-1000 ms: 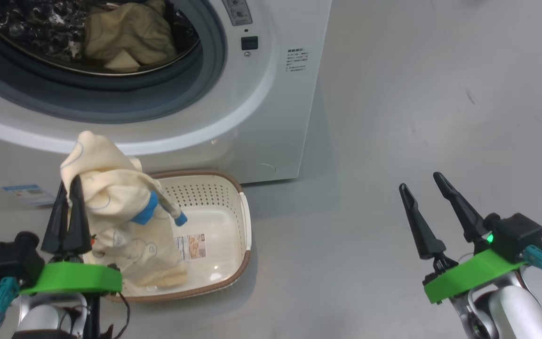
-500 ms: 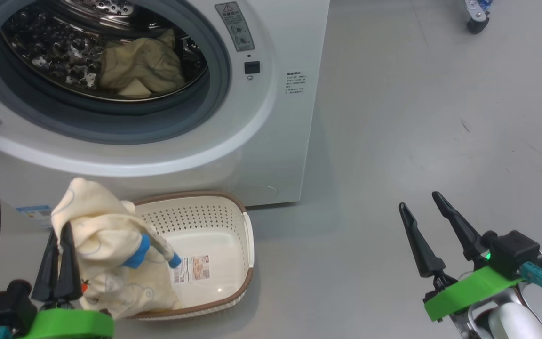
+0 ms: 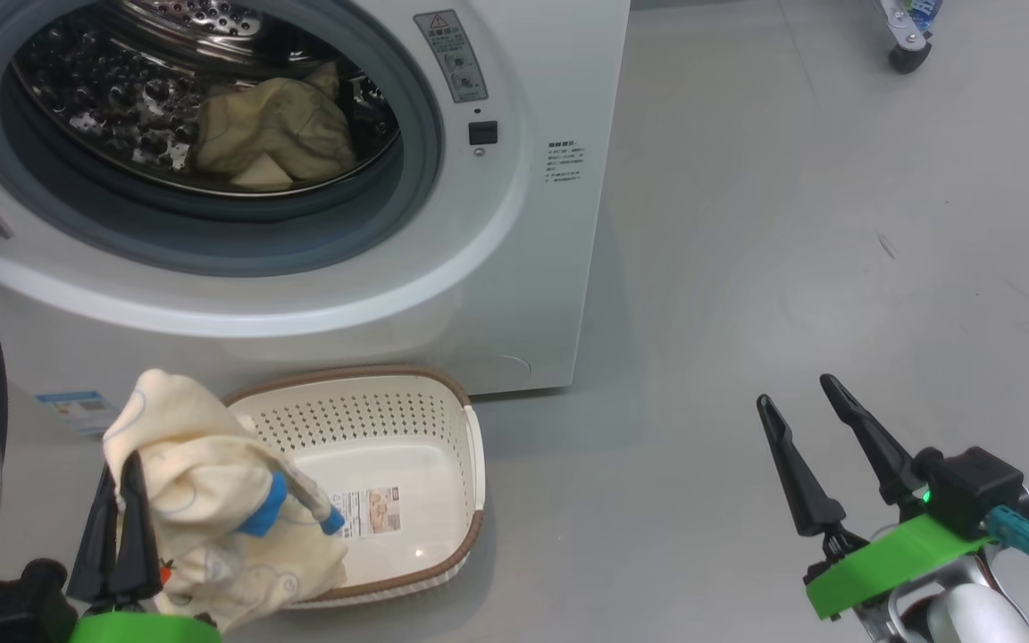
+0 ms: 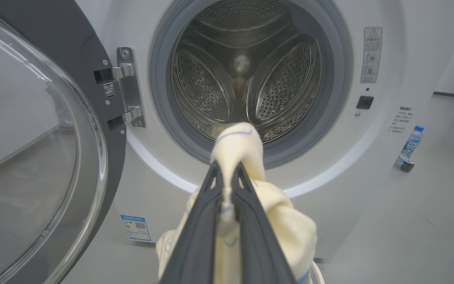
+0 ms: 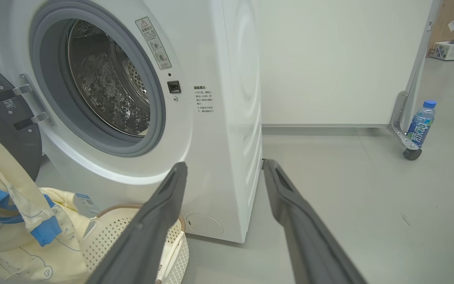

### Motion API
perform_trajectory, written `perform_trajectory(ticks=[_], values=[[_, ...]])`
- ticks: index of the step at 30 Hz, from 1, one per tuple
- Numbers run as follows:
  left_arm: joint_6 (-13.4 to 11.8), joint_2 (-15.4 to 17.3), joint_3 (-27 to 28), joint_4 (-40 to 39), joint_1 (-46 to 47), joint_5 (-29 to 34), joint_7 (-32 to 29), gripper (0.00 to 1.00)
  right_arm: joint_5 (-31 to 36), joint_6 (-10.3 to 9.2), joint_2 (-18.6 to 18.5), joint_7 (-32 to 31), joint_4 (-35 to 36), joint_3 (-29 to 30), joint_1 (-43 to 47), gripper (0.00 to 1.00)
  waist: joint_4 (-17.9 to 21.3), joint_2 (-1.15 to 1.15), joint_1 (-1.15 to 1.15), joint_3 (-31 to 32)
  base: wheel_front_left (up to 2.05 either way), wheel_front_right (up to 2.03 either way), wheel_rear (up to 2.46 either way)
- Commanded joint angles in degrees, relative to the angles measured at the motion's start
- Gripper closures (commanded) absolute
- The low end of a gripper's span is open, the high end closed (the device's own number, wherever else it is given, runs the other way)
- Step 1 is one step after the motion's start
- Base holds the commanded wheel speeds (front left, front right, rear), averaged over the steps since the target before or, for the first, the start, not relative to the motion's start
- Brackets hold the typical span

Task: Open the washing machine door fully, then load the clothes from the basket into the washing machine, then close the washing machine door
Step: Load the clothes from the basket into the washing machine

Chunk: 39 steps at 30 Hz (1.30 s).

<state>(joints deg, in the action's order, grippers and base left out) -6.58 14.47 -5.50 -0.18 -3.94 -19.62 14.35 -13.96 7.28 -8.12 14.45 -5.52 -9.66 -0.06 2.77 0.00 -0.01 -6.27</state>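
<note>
left gripper [image 4: 227, 167]: jaws clamped on clothes [image 3: 202, 500], held up over basket [image 3: 443, 393], likely drum-bound | right gripper [image 3: 794, 390]: jaws apart, parked aside

Pale yellow garment [image 3: 202, 500] with a blue cuff, pinched in the left gripper [image 3: 121, 476], hangs over the cream basket [image 3: 372, 411] just right of it. A second garment [image 3: 273, 134] lies in the drum of the washing machine [image 3: 532, 295] ahead. The door [image 4: 34, 157] stands open (left of the gripper).

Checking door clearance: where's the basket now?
Head view, lower left: the basket sits on the floor before the washing machine, below its opening, partly hidden by the garment the left pincer holds.
</note>
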Motion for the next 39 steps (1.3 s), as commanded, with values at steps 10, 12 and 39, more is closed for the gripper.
perform_trajectory(ticks=[10,12,39], values=[[0.9,0.1,3.0,-1.9,3.1,0.8,0.6,1.0,-0.2,0.21,-0.7,0.5,2.5,-0.8,-1.0,0.0,-0.1,0.0,0.01,-2.3,0.0,0.0,0.0],[1.0,-0.1,3.2,-1.9,3.7,0.8,0.6,1.0,-0.3,0.21,-0.7,0.5,2.6,-0.7,-1.2,0.0,-0.1,0.0,0.01,-3.1,0.0,0.0,0.0],[5.1,2.0,2.1,8.2,23.6,-0.1,-0.5,1.0,-0.7,0.21,-0.1,0.5,3.3,-1.7,-7.3,0.0,2.8,0.0,0.01,-17.3,0.0,0.0,0.0]])
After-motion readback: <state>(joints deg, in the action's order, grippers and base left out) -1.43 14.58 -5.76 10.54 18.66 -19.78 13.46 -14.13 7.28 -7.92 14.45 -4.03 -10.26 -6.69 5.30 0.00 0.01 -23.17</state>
